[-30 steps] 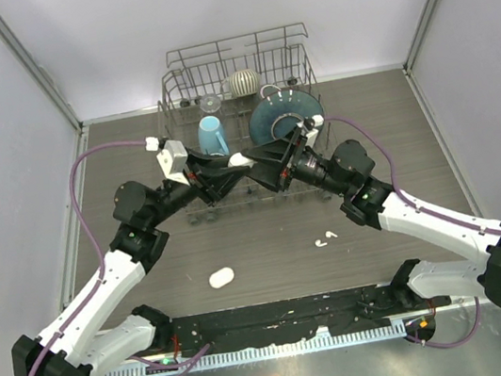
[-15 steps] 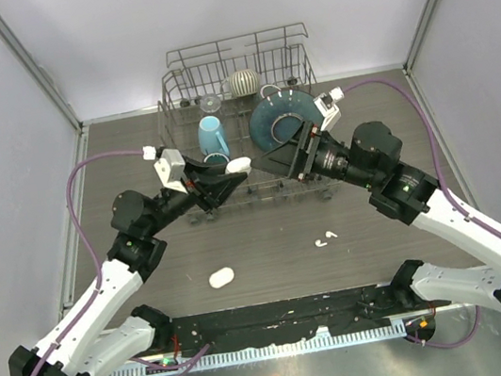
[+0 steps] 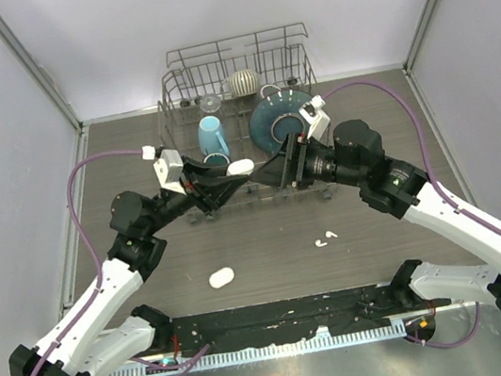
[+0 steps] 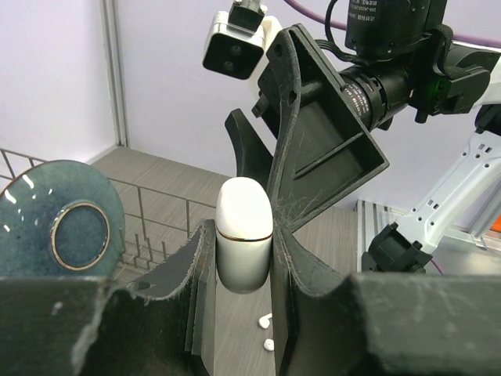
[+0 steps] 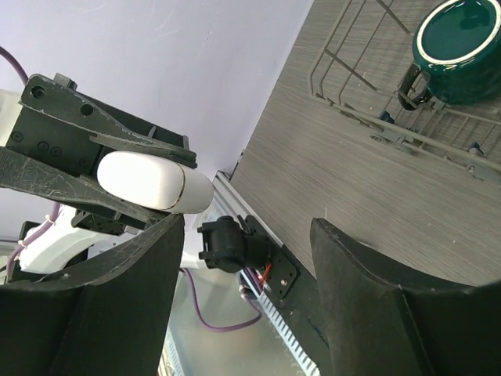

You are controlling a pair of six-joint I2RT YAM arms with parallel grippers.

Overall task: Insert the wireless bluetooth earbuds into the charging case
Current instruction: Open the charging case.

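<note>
The left gripper (image 3: 236,170) is clenched on the charging case (image 4: 244,249), a white oval pod held up off the table (image 3: 266,228), just in front of the dish rack (image 3: 172,63). Its lid is down, with a thin seam running round the body, so what the case holds cannot be told. The right gripper (image 5: 249,227) faces it from the right with its jaws spread wide and nothing between them. One finger reaches close beside the case, but whether it touches is not clear.

Two of the wireless bluetooth earbuds (image 3: 325,238) lie loose on the table, near and to the right of the grippers, just beside each other and well apart from the case. No others can be made out. A second white oval piece (image 3: 221,277) rests on the table nearer the arm bases, left of the earbuds — what it is cannot be told.

The rack stands at the far middle of the table. It holds a light blue cup (image 3: 212,137) on the left, a dark blue plate (image 3: 276,108) standing on edge to the right, a clear glass (image 3: 210,104) and a striped round piece (image 3: 241,82) further back. The right wrist view also shows a dark green mug (image 5: 460,35) sitting among the wires.
</note>
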